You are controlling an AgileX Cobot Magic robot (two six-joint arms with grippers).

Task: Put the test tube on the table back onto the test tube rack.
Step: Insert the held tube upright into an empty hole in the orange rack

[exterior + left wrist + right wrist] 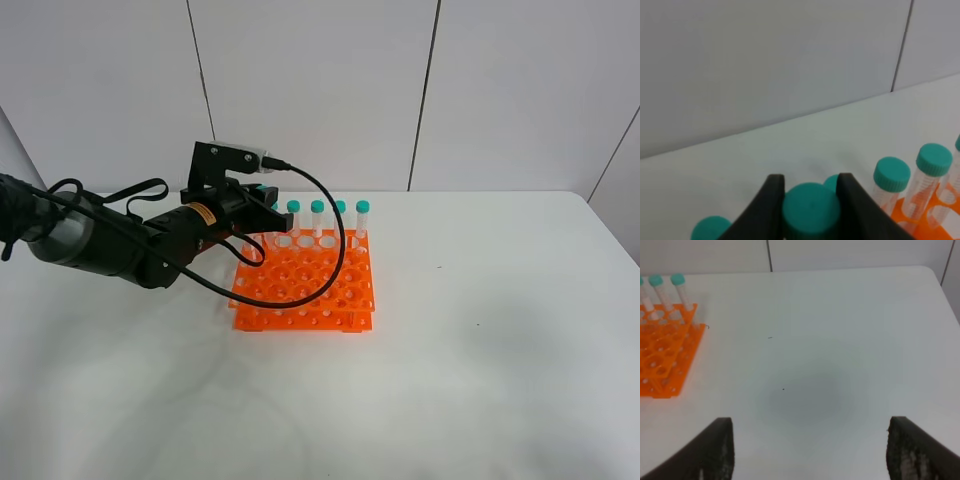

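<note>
Over the back left corner of the orange test tube rack (305,285), my left gripper (272,212) is shut on the teal cap of a test tube (811,212). The cap sits between the black fingers (771,200); the tube's body is hidden below. Several more capped tubes (328,215) stand upright in the rack's back row, and their caps (891,174) show beside the held one. Above the white table (480,350), to the right of the rack (665,355), my right gripper (812,450) is open and holds nothing. It is outside the high view.
The left arm and its looping black cable (335,250) hang over the rack's left and middle holes. The table's back edge meets a panelled grey wall (320,90). Bare white tabletop (840,315) lies right of the rack.
</note>
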